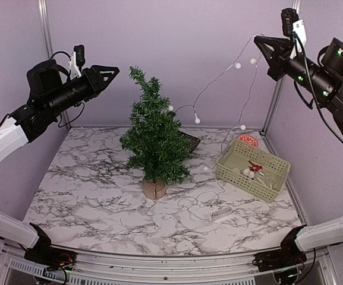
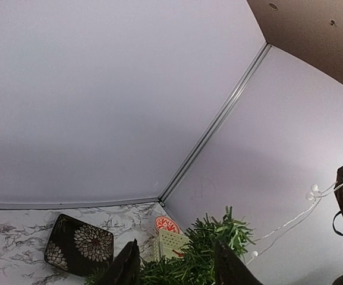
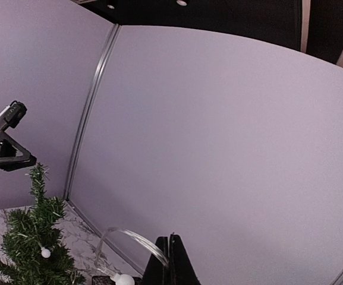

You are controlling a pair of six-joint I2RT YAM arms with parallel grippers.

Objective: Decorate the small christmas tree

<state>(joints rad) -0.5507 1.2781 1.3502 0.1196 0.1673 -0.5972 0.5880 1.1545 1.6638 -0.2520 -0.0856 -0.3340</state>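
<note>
The small christmas tree [image 1: 153, 133] stands upright on its log-slice base at the table's middle; it also shows in the left wrist view [image 2: 213, 249] and the right wrist view [image 3: 31, 237]. A string of white bulb lights [image 1: 238, 65] runs from my right gripper [image 1: 259, 41] down onto the tree's right side and to the table. My right gripper [image 3: 170, 255] is shut on the string's wire [image 3: 129, 236], high at the right. My left gripper [image 1: 113, 72] is open and empty, high and left of the treetop, which shows between its fingers [image 2: 126, 267].
A pale green basket [image 1: 242, 181] with small ornaments lies right of the tree. A red round disc [image 1: 248, 141] lies behind it. A black patterned dish [image 2: 79, 243] lies behind the tree. The string's small battery box [image 1: 222, 214] and loose wire lie on the marble table.
</note>
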